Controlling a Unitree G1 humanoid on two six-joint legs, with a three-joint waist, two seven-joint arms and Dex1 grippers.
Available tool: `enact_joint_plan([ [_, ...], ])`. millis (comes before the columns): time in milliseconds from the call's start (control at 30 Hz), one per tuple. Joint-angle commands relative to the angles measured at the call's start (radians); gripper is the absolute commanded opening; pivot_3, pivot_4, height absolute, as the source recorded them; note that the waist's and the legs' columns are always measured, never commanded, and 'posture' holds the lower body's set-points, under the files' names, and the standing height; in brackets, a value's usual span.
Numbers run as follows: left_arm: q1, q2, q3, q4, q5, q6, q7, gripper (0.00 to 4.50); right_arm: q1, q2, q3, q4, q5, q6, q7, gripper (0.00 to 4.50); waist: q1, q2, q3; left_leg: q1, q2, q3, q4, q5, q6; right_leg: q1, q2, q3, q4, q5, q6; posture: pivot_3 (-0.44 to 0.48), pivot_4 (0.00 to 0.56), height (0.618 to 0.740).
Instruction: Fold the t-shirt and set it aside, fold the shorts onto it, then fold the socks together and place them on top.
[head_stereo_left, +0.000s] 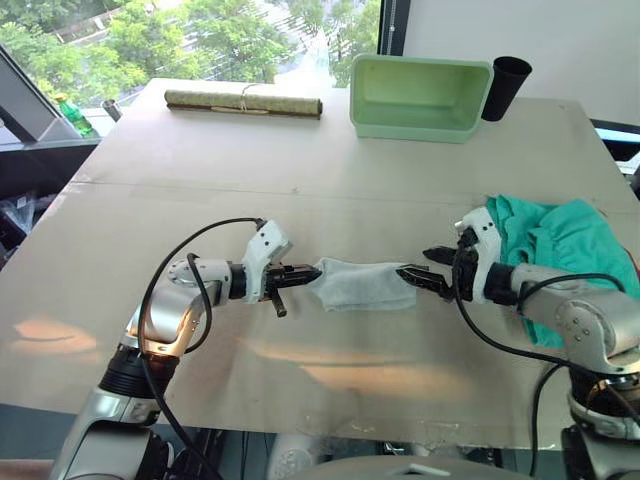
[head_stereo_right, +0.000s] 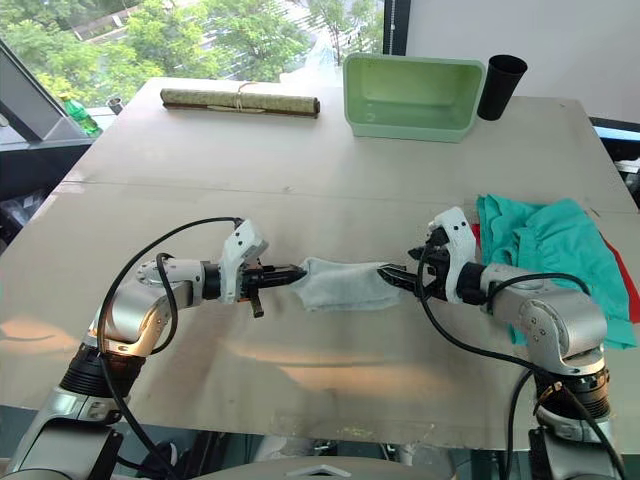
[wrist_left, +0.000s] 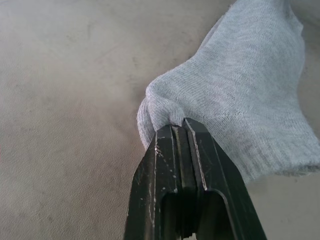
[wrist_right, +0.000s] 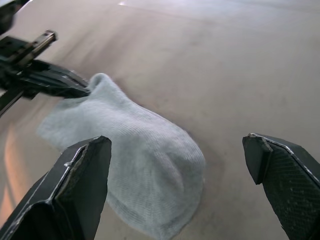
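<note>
Light grey socks (head_stereo_left: 360, 284) lie mid-table, one end pinched tight in the left gripper (head_stereo_left: 304, 273). Right gripper (wrist_right: 180, 165) sits spread wide at the other end. Teal shorts (head_stereo_left: 560, 240) bunched on the beige table (head_stereo_left: 300, 150) by a window.

Light grey socks (head_stereo_left: 362, 284) lie mid-table; teal shorts (head_stereo_left: 555, 245) crumpled over red t-shirt (head_stereo_right: 628, 282) at right.

The pale grey surface (head_stereo_left: 300, 170) carries the light grey socks (head_stereo_left: 362, 283) near the middle of its near half, the teal shorts (head_stereo_left: 560, 240) at its right edge, and along the far edge a rolled mat (head_stereo_left: 243, 103), a green tub (head_stereo_left: 420, 96) and a black cup (head_stereo_left: 506, 86)
</note>
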Motion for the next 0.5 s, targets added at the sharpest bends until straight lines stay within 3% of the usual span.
enact_joint_plan([
  [33, -0.003, 0.000, -0.009, -0.008, 0.006, -0.002, -0.006, 0.00, 0.018, 0.020, 0.046, -0.038, -0.053, -0.038, -0.084, 4.43, 0.000, 0.000, 0.000, 0.000, 0.000, 0.000, 0.000, 0.000, 0.000, 0.000, 0.000, 0.000, 0.000, 0.000, 0.000, 0.000, 0.150, 0.735],
  [300, 0.000, 0.002, -0.003, -0.019, 0.004, -0.004, -0.002, 0.00, 0.091, -0.157, 0.367, -0.073, -0.299, -0.245, -0.096, 4.43, 0.001, 0.000, 0.000, 0.000, 0.000, 0.000, 0.000, 0.000, 0.001, 0.000, 0.001, 0.000, -0.001, 0.000, 0.000, 0.000, 0.150, 0.735],
  [500, -0.009, -0.041, 0.027, 0.007, 0.015, -0.119, 0.021, 0.00, 0.115, -0.207, 0.497, -0.045, -0.418, -0.334, -0.089, 4.43, 0.001, -0.002, -0.002, 0.000, 0.000, 0.000, 0.000, 0.000, 0.000, 0.000, 0.001, 0.000, -0.001, 0.000, 0.000, 0.000, 0.150, 0.735],
])
